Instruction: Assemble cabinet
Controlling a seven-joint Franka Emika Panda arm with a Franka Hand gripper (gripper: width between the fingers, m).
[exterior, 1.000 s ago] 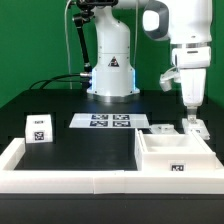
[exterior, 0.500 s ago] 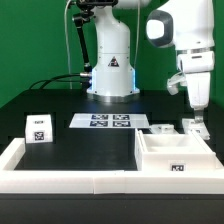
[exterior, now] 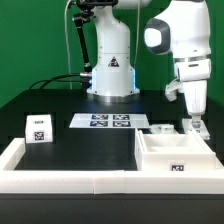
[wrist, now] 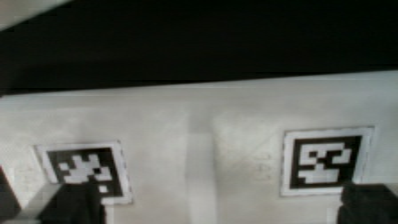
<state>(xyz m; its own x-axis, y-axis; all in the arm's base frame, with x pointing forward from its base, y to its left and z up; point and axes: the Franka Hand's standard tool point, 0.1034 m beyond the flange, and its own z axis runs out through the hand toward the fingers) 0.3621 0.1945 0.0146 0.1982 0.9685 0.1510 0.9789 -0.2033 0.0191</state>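
The white boxy cabinet body (exterior: 176,158), with an open recess and a tag on its front, sits at the exterior view's right. Just behind it lies a white cabinet panel (exterior: 163,129) with tags. My gripper (exterior: 195,126) hangs right over that panel's far end, pointing down. In the wrist view the panel (wrist: 214,130) fills the lower two thirds of the picture with two tags on it. My gripper (wrist: 221,203) is open, and its dark fingers (wrist: 71,206) stand wide apart over the panel's edges. A small white tagged block (exterior: 38,127) stands at the exterior view's left.
The marker board (exterior: 110,121) lies flat in front of the robot base (exterior: 111,72). A low white border frame (exterior: 60,175) runs along the left and front of the black table. Black cables trail behind at the left.
My gripper has shifted slightly toward the exterior view's right and come down closer to the panel. The wrist and upper arm have turned. The parts have not moved.
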